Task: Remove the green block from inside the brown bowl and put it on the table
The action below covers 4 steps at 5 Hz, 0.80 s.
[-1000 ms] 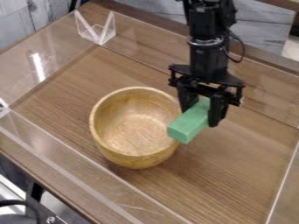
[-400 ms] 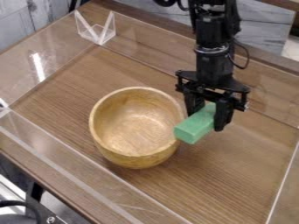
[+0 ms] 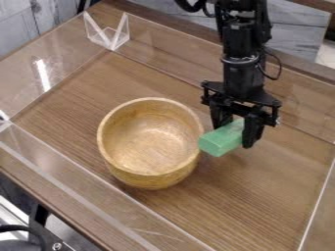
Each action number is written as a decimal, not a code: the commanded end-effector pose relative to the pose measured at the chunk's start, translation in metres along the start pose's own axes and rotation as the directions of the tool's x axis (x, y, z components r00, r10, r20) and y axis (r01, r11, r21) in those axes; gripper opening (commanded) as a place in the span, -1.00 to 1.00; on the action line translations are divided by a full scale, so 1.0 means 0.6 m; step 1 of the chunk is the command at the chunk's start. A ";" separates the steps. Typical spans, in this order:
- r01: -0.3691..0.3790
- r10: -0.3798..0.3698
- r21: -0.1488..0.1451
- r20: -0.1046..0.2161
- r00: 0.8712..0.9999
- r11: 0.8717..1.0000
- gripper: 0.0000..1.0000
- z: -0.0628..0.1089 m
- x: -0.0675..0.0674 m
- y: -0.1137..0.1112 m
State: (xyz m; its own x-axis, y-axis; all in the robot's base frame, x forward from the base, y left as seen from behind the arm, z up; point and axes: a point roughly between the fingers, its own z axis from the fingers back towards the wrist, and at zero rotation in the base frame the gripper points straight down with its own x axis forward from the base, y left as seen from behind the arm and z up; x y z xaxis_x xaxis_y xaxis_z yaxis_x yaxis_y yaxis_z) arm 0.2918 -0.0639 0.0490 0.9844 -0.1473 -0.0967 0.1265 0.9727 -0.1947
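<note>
a small green block (image 3: 222,138) sits between the fingertips of a black robot gripper (image 3: 232,124), its upper end at the fingers and the rest sticking out below them, tilted down toward the lower left. the gripper is closed on the block, gripping it from above. block and gripper are outside the round brown bowl (image 3: 149,143), just beside its right rim, toward the right edge of the wood-grain tabletop (image 3: 197,209). whether the block's lower end touches the tabletop is hard to tell. the bowl stands nearer the tabletop's lower left edge.
</note>
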 end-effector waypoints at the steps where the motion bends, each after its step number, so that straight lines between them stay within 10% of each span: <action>1: 0.020 -0.020 -0.001 0.050 0.999 1.000 -1.00 0.026 0.013 0.000; 4: 0.029 -0.029 -0.021 0.036 0.999 0.999 -1.00 0.031 0.006 -0.003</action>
State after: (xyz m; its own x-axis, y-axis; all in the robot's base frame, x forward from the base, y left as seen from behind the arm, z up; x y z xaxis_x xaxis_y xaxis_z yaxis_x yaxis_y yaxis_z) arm 0.2874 -0.0644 0.0499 0.9781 -0.1718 -0.1177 0.1431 0.9651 -0.2192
